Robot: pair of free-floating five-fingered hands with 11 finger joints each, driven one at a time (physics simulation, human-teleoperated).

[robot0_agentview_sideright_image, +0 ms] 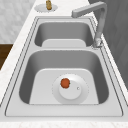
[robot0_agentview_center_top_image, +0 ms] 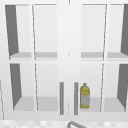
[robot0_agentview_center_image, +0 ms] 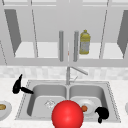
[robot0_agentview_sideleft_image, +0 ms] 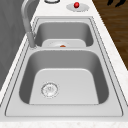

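My left hand (robot0_agentview_center_image: 17, 86) floats above the counter at the sink's left rim, fingers straight, one reaching toward the left basin (robot0_agentview_center_image: 46, 100); it holds nothing. Low at the sink's front right corner, my right hand (robot0_agentview_center_image: 102, 113) hangs with relaxed fingers and is empty; its fingertips (robot0_agentview_sideleft_image: 116, 2) also show over the floor in the left side view. A big red ball (robot0_agentview_center_image: 67, 115) sits in front of the sink's front edge. In the right basin lies a white plate (robot0_agentview_sideright_image: 75, 93) with a small orange thing (robot0_agentview_sideright_image: 65, 83) on it.
The faucet (robot0_agentview_center_image: 68, 75) stands behind the divider, spout turned right. A yellow bottle (robot0_agentview_center_image: 85, 42) is on the lower shelf of the wall cabinet behind glass doors. A plate with a brown item (robot0_agentview_center_image: 2, 107) is on the left counter. A plate with a red item (robot0_agentview_sideleft_image: 76, 5) is on the right counter.
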